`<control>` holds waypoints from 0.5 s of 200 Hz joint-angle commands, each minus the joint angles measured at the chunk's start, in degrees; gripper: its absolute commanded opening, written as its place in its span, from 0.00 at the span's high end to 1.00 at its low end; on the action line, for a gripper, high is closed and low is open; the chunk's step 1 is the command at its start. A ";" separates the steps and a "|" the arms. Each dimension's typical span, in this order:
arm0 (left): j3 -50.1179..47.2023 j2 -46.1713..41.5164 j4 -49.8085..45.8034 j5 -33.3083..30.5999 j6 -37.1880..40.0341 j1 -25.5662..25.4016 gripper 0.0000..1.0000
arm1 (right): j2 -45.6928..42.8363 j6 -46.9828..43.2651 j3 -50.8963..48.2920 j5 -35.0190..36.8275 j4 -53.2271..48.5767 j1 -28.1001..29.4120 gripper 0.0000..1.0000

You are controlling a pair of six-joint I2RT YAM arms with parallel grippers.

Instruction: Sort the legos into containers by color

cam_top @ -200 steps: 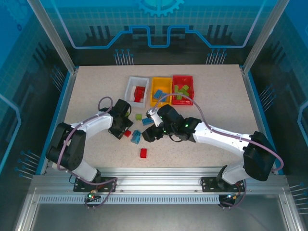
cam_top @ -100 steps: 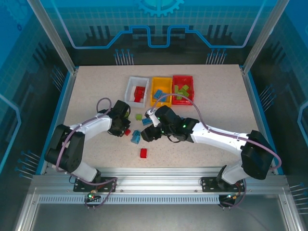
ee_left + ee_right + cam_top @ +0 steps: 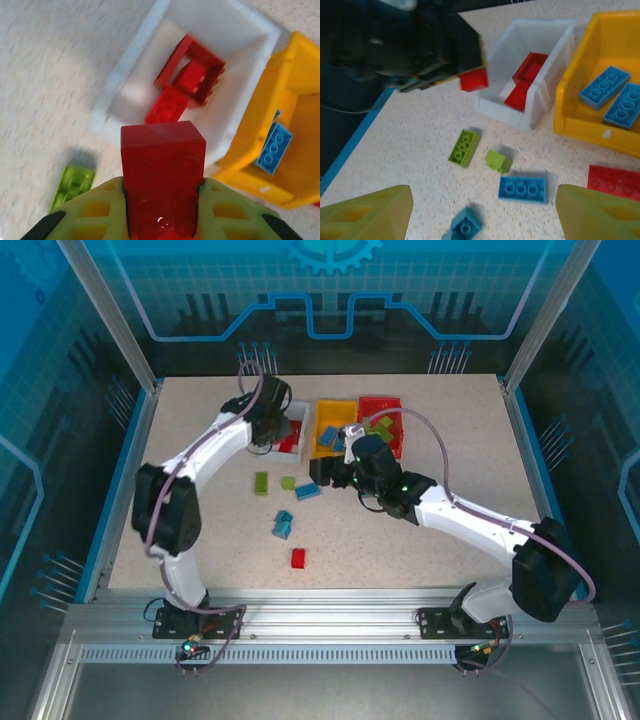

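My left gripper (image 3: 268, 435) is shut on a red lego (image 3: 162, 170) and holds it just above the near edge of the white container (image 3: 125, 75). That container holds a red square frame (image 3: 192, 70) and other red bricks. Beside it, the orange-yellow container (image 3: 295, 80) holds blue bricks (image 3: 274, 147), and the red container (image 3: 383, 412) holds green ones. My right gripper (image 3: 485, 215) stands open above the table, nothing between its fingers. Below it lie a lime green brick (image 3: 464, 147), a small green one (image 3: 498, 161), a blue brick (image 3: 522, 189) and a teal one (image 3: 465, 225).
A lone red brick (image 3: 298, 558) lies nearer the front, with two blue bricks (image 3: 283, 525) behind it. A flat red piece (image 3: 615, 182) shows at the right edge of the right wrist view. The left arm arches over the table's left half.
The left gripper shut on a red brick at the table's middle and carried it back to the white container. The right gripper drew back toward the containers, uncovering the loose bricks.
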 commanded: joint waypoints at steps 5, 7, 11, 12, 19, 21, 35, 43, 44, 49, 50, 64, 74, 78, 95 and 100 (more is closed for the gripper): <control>11.76 8.68 -9.17 -3.62 10.54 1.32 0.78 | 2.90 1.27 5.32 0.09 0.55 -0.70 0.23; 12.74 9.36 -9.55 -3.65 10.74 1.41 0.77 | 3.05 1.29 5.52 -0.01 0.44 -0.69 0.23; 14.67 10.70 -10.26 -3.78 11.06 1.65 0.77 | 3.39 1.29 5.81 -0.10 0.40 -0.81 0.23; 15.10 11.02 -10.48 -3.83 11.22 1.68 0.77 | 3.43 1.33 5.88 -0.15 0.38 -0.84 0.23; 18.27 13.15 -11.73 -4.16 11.96 2.00 0.76 | 3.93 1.52 6.20 -0.30 0.37 -0.80 0.23; 18.98 13.66 -12.03 -4.25 12.20 2.09 0.76 | 4.03 1.54 6.21 -0.33 0.43 -0.80 0.23; 24.07 17.17 -13.77 -4.42 13.75 2.63 0.74 | 4.66 1.97 6.30 -0.74 0.54 -0.91 0.23; 26.25 18.80 -14.36 -4.87 14.76 2.76 0.74 | 4.96 2.16 6.30 -0.85 0.41 -0.94 0.23; 26.51 18.98 -14.42 -4.94 14.91 2.76 0.74 | 5.01 2.21 6.25 -0.83 0.39 -0.94 0.23; 27.64 19.91 -14.83 -5.21 15.56 2.76 0.73 | 5.18 2.32 6.21 -0.90 0.29 -0.96 0.23; 27.86 20.11 -14.92 -5.29 15.70 2.76 0.73 | 5.21 2.33 6.21 -0.90 0.28 -1.00 0.23; 30.31 22.24 -15.76 -6.00 17.34 2.85 0.69 | 5.49 2.52 6.09 -1.21 0.19 -1.06 0.23; 31.28 23.46 -16.38 -6.53 18.22 2.86 0.67 | 5.67 2.62 6.10 -1.43 0.10 -1.28 0.23; 31.47 23.82 -16.46 -6.66 18.49 2.85 0.65 | 5.74 2.61 6.12 -1.56 0.10 -1.32 0.23; 31.44 24.52 -16.41 -6.24 19.14 2.85 0.59 | 6.01 2.78 6.29 -2.29 0.02 -1.50 0.23; 31.51 24.65 -16.36 -5.99 19.18 2.84 0.57 | 6.09 2.80 6.41 -2.40 -0.12 -1.52 0.23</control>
